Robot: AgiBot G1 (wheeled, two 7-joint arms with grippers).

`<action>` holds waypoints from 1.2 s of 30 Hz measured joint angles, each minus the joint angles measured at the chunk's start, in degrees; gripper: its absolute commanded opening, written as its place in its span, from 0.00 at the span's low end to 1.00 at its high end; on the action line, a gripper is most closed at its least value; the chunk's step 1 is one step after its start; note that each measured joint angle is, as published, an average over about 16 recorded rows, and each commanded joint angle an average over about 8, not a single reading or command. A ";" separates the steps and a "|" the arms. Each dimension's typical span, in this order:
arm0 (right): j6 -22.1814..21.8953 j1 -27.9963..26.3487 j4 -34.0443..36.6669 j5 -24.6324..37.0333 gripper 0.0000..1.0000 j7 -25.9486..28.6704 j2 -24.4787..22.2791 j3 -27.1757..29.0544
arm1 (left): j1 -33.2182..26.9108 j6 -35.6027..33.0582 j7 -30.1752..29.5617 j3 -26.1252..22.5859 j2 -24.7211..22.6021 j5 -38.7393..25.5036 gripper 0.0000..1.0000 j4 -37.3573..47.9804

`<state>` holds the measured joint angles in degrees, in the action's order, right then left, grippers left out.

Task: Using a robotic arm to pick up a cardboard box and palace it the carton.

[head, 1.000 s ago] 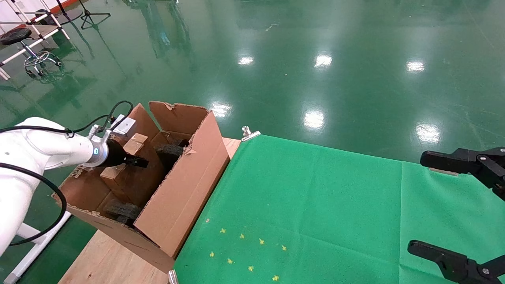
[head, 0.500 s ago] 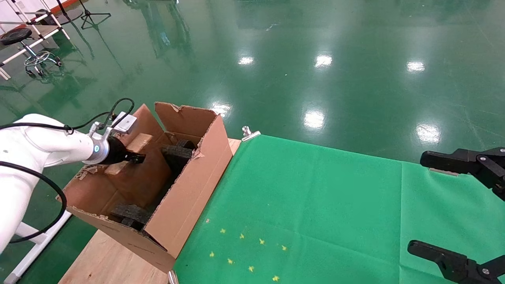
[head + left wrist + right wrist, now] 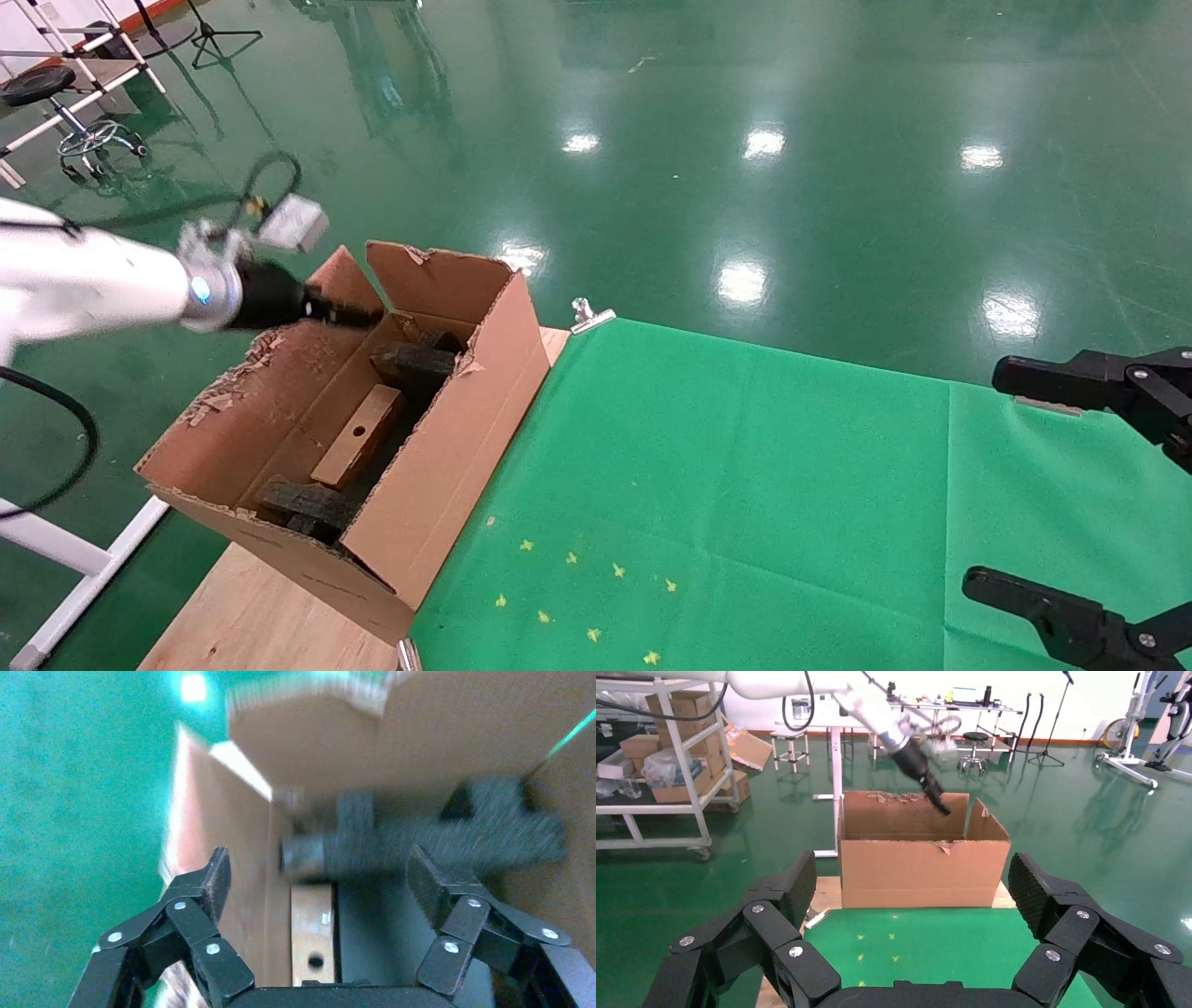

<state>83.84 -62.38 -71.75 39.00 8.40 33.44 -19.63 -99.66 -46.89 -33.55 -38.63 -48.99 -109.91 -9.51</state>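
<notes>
The small brown cardboard box point(image 3: 359, 447) with a round hole lies loose inside the large carton point(image 3: 447, 466), between dark foam pieces point(image 3: 410, 362). My left gripper point(image 3: 358, 317) hovers above the carton's far left flap, open and holding nothing. In the left wrist view the left gripper point(image 3: 320, 874) spreads wide, with the cardboard box point(image 3: 313, 931) far below and foam pieces point(image 3: 429, 843) beyond. My right gripper point(image 3: 987, 477) hangs open over the right edge of the green mat. From the right wrist view the right gripper point(image 3: 914, 878) faces the carton point(image 3: 923, 867).
The carton stands on a wooden table point(image 3: 251, 615) at the left edge of the green mat point(image 3: 745, 485). A metal clip point(image 3: 589, 317) holds the mat's far corner. Small yellow marks point(image 3: 587, 587) dot the mat. Shelving and stands occupy the green floor behind.
The left gripper let go of the cardboard box, which dropped to the carton's bottom. The left arm then rose up and out of the carton. The right arm stayed still.
</notes>
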 measured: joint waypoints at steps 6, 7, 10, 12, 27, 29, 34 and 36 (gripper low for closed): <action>-0.01 0.00 0.01 0.00 1.00 0.00 0.00 0.00 | -1.08 -2.33 0.77 1.03 1.57 1.67 1.00 -2.85; -0.01 0.00 0.01 0.00 1.00 0.00 -0.01 0.00 | -1.09 -2.56 0.85 1.13 1.71 1.89 1.00 -3.21; -0.01 0.00 0.01 0.00 1.00 0.00 -0.01 0.00 | -0.74 -3.25 1.14 1.47 2.05 2.82 1.00 -4.30; -0.01 0.00 0.01 0.00 1.00 -0.01 -0.01 0.00 | -0.25 -3.82 1.43 1.78 2.28 3.72 1.00 -5.22; -0.01 0.00 0.02 -0.01 1.00 -0.01 -0.01 0.00 | 8.03 -11.33 6.03 6.23 4.74 17.51 1.00 -17.74; -0.01 0.00 0.02 -0.01 1.00 -0.01 -0.01 0.00 | 9.33 -12.52 6.75 6.94 5.14 19.71 1.00 -19.76; -0.01 0.00 0.02 -0.01 1.00 -0.01 -0.01 -0.01 | 12.62 -15.52 8.59 8.73 6.15 25.23 1.00 -24.82; -0.01 0.00 0.02 -0.01 1.00 -0.01 -0.01 -0.01 | 13.94 -16.73 9.32 9.45 6.55 27.45 1.00 -26.85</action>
<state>83.83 -62.38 -71.73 38.99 8.39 33.43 -19.64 -85.72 -63.62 -24.22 -29.18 -42.44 -82.45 -36.36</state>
